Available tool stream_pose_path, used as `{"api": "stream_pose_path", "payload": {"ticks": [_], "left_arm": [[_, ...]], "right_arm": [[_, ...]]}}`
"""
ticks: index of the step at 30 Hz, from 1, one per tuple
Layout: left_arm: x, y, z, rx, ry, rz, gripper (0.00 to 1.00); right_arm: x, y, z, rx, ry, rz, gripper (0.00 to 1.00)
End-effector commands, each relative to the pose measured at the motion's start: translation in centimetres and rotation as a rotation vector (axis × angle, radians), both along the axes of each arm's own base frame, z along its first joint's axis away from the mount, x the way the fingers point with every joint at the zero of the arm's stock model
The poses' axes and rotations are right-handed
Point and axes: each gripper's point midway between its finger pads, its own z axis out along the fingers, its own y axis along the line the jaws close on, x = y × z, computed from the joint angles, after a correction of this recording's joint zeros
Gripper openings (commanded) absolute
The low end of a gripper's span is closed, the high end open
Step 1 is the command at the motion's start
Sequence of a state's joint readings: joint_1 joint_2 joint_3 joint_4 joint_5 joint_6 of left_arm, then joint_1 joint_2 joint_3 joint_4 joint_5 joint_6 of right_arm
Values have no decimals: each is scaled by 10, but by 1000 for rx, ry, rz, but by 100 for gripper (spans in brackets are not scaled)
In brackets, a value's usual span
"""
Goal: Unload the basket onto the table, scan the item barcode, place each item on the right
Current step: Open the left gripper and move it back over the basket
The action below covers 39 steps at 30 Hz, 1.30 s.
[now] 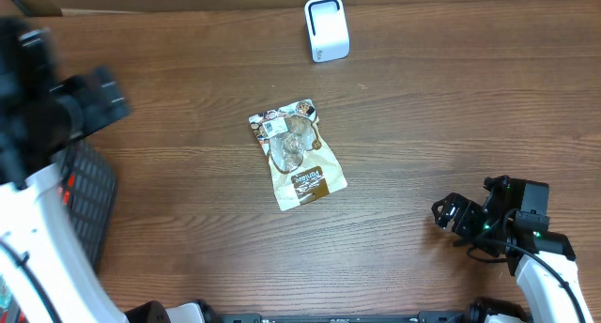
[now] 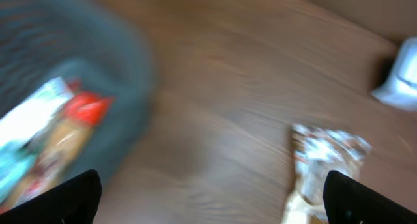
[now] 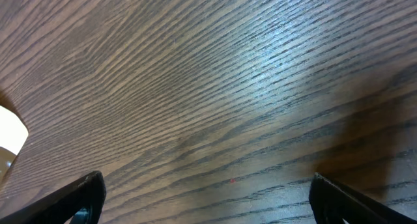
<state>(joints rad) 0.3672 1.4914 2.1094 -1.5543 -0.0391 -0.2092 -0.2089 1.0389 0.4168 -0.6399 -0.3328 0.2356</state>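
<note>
**Q:** How do the two pincers stand?

**A:** The left gripper is spread wide with nothing between its black fingers. Its wrist view is blurred. The right gripper is also spread wide and empty, with only bare wood grain between its fingertips.

**Q:** Where is the item to scan?

**A:** A tan and white snack pouch lies flat near the middle of the wooden table, with neither pincer touching it. It has a small white label at its far left corner, but the print is too small to read.

**Q:** Where is everything else, measured from that pouch?

**A:** The left gripper is well to the pouch's left and slightly farther back. The right gripper is well to its right and nearer the robot. A white scanner stands upright beyond the pouch, near the table's far edge. A dark basket sits to the pouch's left at the table edge. The left wrist view shows blurred packets with red and pale blue print inside it.
</note>
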Motion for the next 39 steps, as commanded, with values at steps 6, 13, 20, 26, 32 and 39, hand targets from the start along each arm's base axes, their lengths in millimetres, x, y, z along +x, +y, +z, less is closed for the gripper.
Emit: {"api": "stream_pose_path", "payload": {"ticks": [6, 13, 20, 26, 32, 39], "left_arm": [[-75, 93, 10, 53, -4, 372, 100], [-88, 122, -32, 17, 80, 519, 100], [-84, 143, -98, -15, 161, 602, 100], [-75, 162, -142, -12, 142, 627, 100], [-66, 173, -170, 45, 143, 565, 100], [-60, 180, -193, 94, 146, 505, 100]], "right_arm": [[1, 0, 0, -2, -3, -1, 100], [1, 0, 0, -2, -3, -1, 100], [1, 0, 0, -2, -3, 0, 100], [1, 0, 0, -2, -3, -1, 100], [1, 0, 0, -2, -3, 0, 100], [1, 0, 0, -2, -4, -1, 100]]}}
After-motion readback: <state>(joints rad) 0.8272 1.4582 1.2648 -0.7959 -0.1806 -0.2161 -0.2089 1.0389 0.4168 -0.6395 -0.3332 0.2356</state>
